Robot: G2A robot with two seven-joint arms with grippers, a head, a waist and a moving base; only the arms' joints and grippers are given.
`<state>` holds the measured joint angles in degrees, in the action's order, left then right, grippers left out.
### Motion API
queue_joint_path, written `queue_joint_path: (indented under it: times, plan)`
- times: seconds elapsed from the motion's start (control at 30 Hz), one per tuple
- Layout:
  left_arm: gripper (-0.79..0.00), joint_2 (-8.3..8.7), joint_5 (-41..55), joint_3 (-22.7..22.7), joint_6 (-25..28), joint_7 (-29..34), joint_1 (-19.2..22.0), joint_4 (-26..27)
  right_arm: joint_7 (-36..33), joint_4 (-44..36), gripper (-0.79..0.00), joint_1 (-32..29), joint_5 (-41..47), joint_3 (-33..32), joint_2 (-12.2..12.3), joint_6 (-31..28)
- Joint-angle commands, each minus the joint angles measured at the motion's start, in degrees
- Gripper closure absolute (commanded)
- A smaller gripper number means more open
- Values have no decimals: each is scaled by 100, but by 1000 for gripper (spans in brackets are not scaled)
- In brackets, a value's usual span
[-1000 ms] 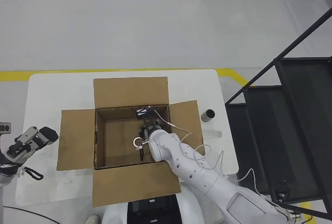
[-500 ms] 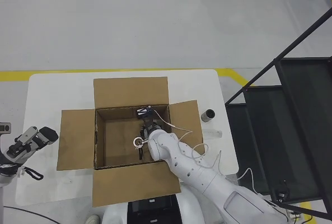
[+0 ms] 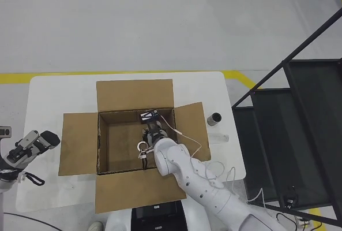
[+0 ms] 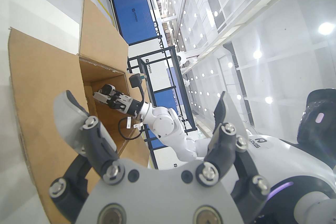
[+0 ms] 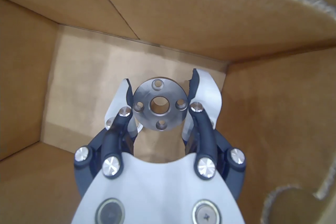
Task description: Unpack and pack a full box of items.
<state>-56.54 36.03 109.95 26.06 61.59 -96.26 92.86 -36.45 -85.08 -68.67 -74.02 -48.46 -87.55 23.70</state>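
Note:
An open cardboard box (image 3: 135, 94) stands in the middle of the white table (image 3: 55, 98). My right gripper (image 3: 150, 136) is down inside it, near the far right part of the cavity. In the right wrist view that gripper (image 5: 161, 82) is shut on a round grey metal flange (image 5: 170, 93) with a centre bore and several bolt holes, held a little above the box floor (image 5: 86, 72). My left gripper (image 3: 42, 140) hangs open and empty over the table's left edge, well clear of the box. Its fingers (image 4: 69, 114) stand wide apart, and beyond them the right gripper (image 4: 101, 96) shows inside the box (image 4: 47, 78).
A small metal cylinder (image 3: 215, 119) lies on the table right of the box, with a clear item (image 3: 220, 137) just nearer to me. A black shelf rack (image 3: 297, 110) stands off the table's right side. All box flaps are folded outward.
The right arm has shifted slightly right and toward the near side; its gripper stays inside the box. The left arm has not moved.

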Motion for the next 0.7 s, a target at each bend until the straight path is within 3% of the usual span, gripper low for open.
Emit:
queue_joint_path:
  times: [0.0, 0.43, 0.67]
  plan:
    - [-785, 0, 0, 0, 0, 0, 0, 0, -25, -216, 0, -111, -14, -85, 30, -136]
    - [-785, 0, 0, 0, 0, 0, 0, 0, -270, -2158, 0, -1167, -87, -701, 284, -1174]
    - [-785, 0, 0, 0, 0, 0, 0, 0, -312, -3389, 0, -2032, -47, -1416, 480, -1774]
